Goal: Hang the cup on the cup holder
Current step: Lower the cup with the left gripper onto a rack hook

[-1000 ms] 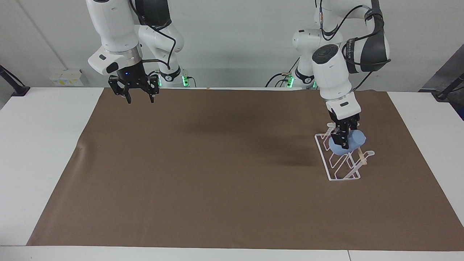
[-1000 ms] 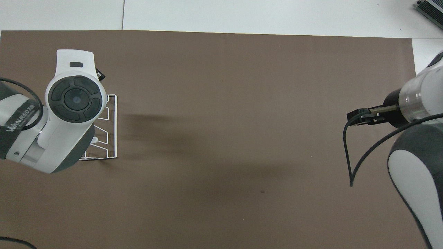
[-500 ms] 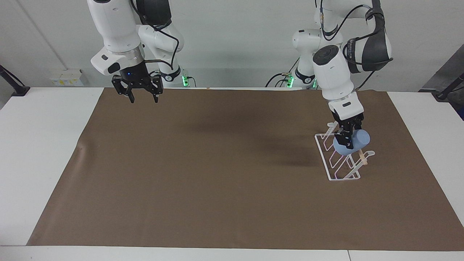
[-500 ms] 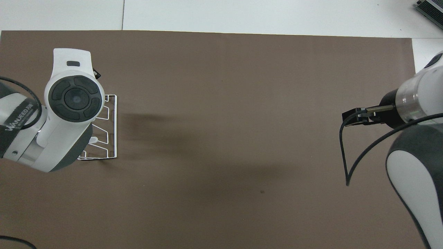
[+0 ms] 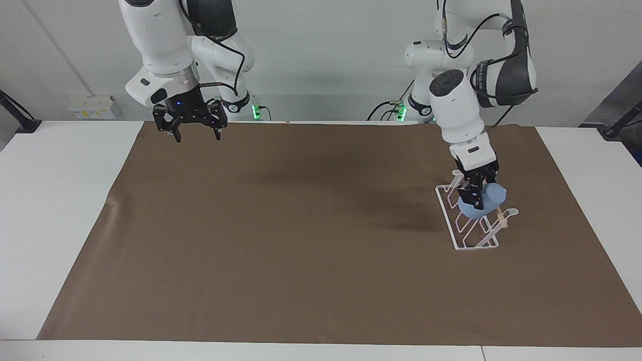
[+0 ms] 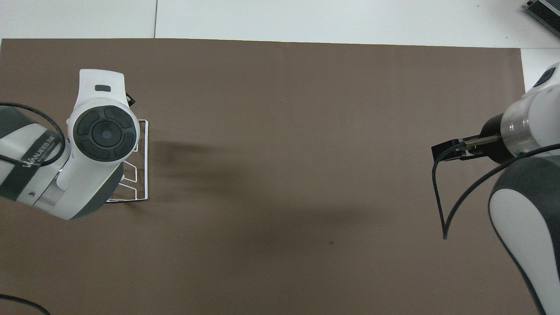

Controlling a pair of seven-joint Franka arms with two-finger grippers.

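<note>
While the right arm waited at the upper left of the facing view, its right pincer [image 5: 196, 134] hung over the edge of the brown mat [image 5: 281, 225] nearest the robots, and its fingers were seen spread apart with nothing between them. In the overhead view that pincer [image 6: 448, 151] showed from above toward the right side of the frame, so its state could not be read there.

At the right of the facing view, the left pincer [image 5: 475, 198] was clenched on the cup [image 5: 482, 202], a small light blue tumbler. The cup was held tilted, directly over the prongs of the cup holder [image 5: 469, 220]; whether it already touched a prong could not be told. The holder, a white wire rack with a light wooden rod [image 5: 500, 216] along its top edge, stood on the mat toward the left arm's end of the worktop [image 5: 55, 210].

In the overhead view the left arm's white wrist covered the cup entirely, and only the wire frame of the cup holder [image 6: 142, 166] was seen at the middle left of the frame, beside the wrist. A soft shadow lay on the mat next to the rack.
</note>
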